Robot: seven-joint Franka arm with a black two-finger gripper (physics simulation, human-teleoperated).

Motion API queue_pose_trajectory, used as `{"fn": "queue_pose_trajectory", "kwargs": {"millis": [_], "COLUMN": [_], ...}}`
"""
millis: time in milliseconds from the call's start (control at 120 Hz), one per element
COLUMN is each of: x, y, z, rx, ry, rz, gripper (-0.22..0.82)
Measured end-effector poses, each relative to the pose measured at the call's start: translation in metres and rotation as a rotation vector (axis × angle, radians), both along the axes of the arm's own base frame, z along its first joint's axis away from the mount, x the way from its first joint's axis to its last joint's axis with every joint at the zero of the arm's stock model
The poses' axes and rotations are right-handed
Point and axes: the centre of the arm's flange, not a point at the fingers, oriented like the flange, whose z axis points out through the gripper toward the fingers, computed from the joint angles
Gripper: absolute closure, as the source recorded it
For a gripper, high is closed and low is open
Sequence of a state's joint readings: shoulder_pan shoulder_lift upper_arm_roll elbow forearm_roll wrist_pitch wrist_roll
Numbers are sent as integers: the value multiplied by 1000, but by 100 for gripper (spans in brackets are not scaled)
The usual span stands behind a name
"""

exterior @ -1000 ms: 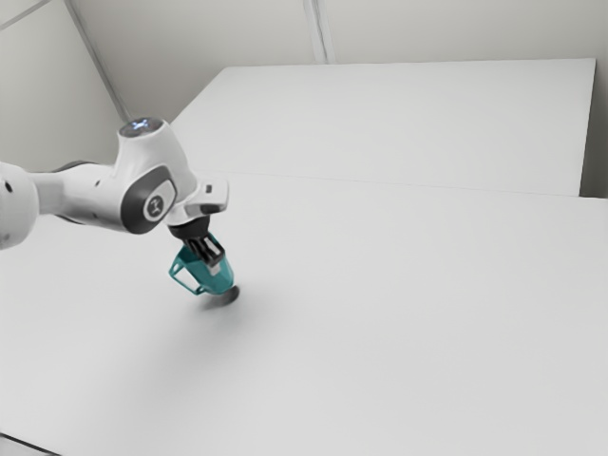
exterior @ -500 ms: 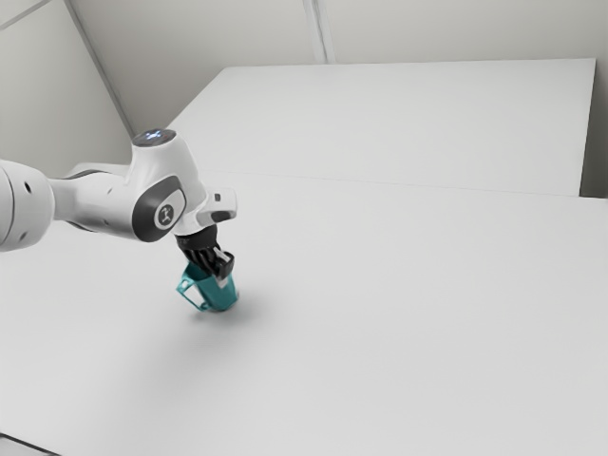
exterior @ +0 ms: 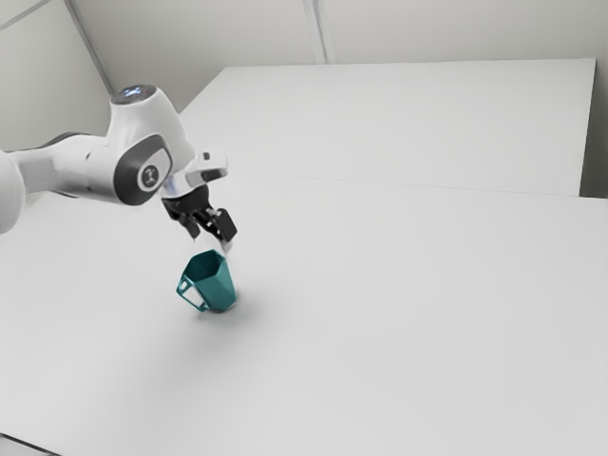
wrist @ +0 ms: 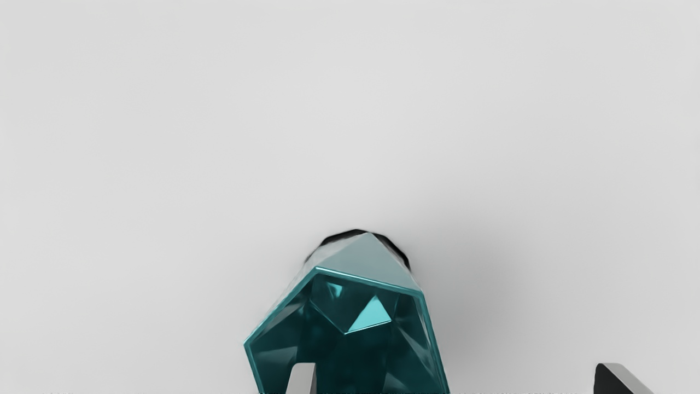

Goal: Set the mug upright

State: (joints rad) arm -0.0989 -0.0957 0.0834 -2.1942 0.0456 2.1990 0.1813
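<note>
Mug (exterior: 219, 285), teal with flat, angled sides, stands upright on a pale grey table (exterior: 408, 313) in the exterior view. Its mouth faces up, and its handle (exterior: 188, 300) points toward the exterior view's left. A soft shadow lies on the table around the mug's foot. My white arm (exterior: 81, 169) reaches in from the exterior view's left, its hand higher than the mug. Black and two-fingered, my gripper (exterior: 211, 241) hangs just above the mug's rim with its fingers spread apart. I cannot tell from here whether a fingertip touches the rim.

In the wrist view, I look down at a slant into the mug's many-sided mouth. The inside is deep teal, with a bright triangular facet near the bottom. A dark edge curves along the mug's foot, and a faint shadow falls on the table beside it. My two fingers stand wide apart: one overlaps the mug's mouth in this view, and the other is out beyond the mug's side, over the table.
</note>
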Motion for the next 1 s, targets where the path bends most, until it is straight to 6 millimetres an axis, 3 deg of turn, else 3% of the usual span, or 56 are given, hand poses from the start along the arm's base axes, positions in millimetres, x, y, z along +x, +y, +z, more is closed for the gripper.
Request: {"fn": "queue_pose_trajectory", "kwargs": {"millis": [192,425,558,1000], "x": [22,70,76,67], "y": [-4,-5,1,1], "z": [51,98,126,126], "rx": [-13,-16,-15,-22], "ry": [7,33,39,127], "rz": [14,32,46,51], "gripper": [2,1,0,0]}}
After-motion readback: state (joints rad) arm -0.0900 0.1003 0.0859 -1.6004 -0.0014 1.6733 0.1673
